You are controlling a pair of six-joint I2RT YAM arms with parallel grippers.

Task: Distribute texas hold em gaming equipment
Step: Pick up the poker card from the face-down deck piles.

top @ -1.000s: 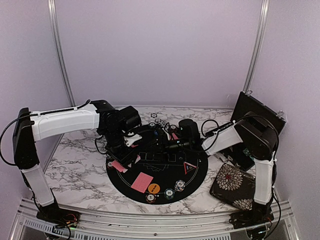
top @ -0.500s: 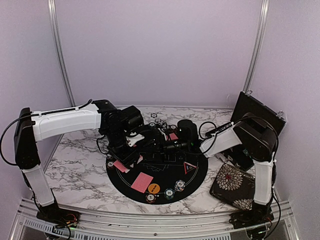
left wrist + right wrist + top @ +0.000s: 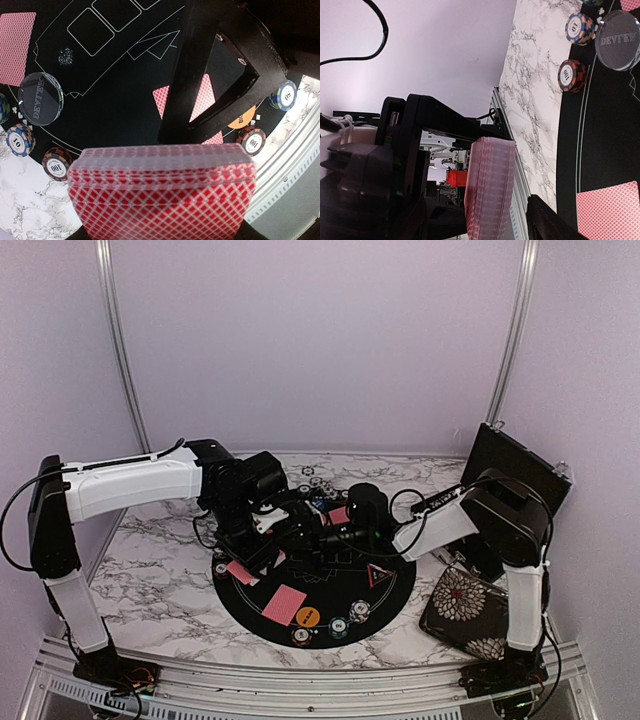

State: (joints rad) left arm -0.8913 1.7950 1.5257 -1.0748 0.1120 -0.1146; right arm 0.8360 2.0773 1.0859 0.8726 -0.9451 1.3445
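Left claw (image 3: 262, 540) is clamped on a deck of cards (image 3: 162, 197), held on edge above the middle-left of the round mat (image 3: 396, 588). Right claw (image 3: 305, 535), fingers parted and empty, sits around the deck and is the nearer free one. The deck's stacked side faces it, long edges running crosswise. Laid on the mat are three lots of cards: near edge (image 3: 285, 602), left edge (image 3: 240, 572) and far side (image 3: 338, 514). There are three chip stacks (image 3: 339, 625) along the near edge, one orange disc (image 3: 308, 616) and one triangle (image 3: 378, 575). The far-edge chips are too small to count.
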